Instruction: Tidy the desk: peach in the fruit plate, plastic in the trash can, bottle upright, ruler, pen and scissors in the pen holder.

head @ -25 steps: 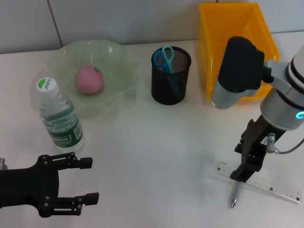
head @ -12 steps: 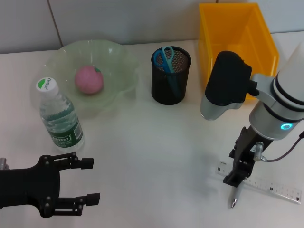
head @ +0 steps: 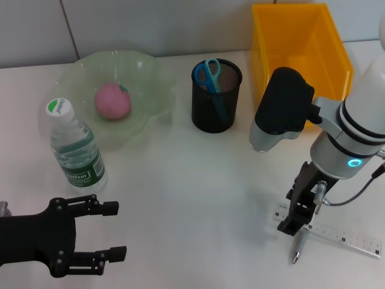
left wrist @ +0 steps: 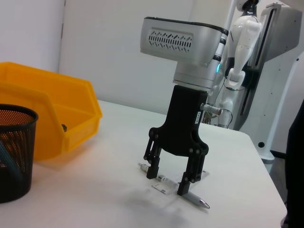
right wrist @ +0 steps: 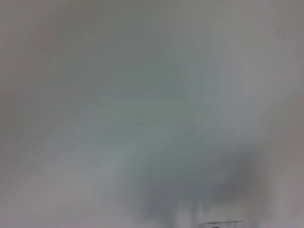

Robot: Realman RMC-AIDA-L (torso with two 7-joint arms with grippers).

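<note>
- The right gripper point(head: 293, 221), matte black with two slim fingers spread apart, points down with the thin silver pen point(head: 298, 245) lying between its tips; neither finger pinches it.
- Under the pen, beside the tips, lies the flat clear plastic ruler point(head: 355, 240).
- Well beyond the gripper stand the black mesh pen holder point(head: 216, 99) with blue-handled scissors point(head: 211, 71) and the glossy yellow plastic bin point(head: 299, 54).
- Far across are the wavy green glass fruit plate point(head: 150, 78) holding the round pink peach point(head: 112, 100), and the upright clear bottle point(head: 76, 149).
- The left gripper point(head: 99, 236) idles, its fingers spread.
</note>
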